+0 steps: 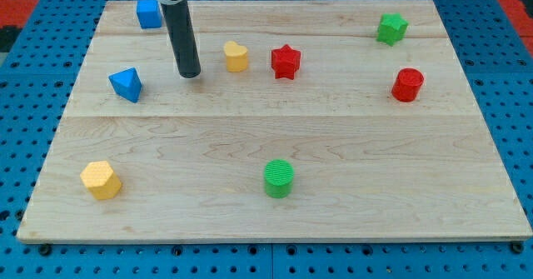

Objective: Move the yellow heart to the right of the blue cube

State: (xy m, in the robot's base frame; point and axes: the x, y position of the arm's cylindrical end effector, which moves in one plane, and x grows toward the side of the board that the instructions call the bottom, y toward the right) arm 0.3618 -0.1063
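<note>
The yellow heart [236, 56] lies on the wooden board in the upper middle. The blue cube [149, 13] sits at the board's top left corner area, just left of the rod. My tip [190, 74] rests on the board to the left of the yellow heart and a little lower, apart from it. The tip is below and to the right of the blue cube.
A red star [286, 62] lies just right of the heart. A blue triangular block [126, 84] is left of the tip. A green block [391, 28] and red cylinder [407, 85] are at right. A yellow hexagon [101, 180] and green cylinder [279, 178] lie near the bottom.
</note>
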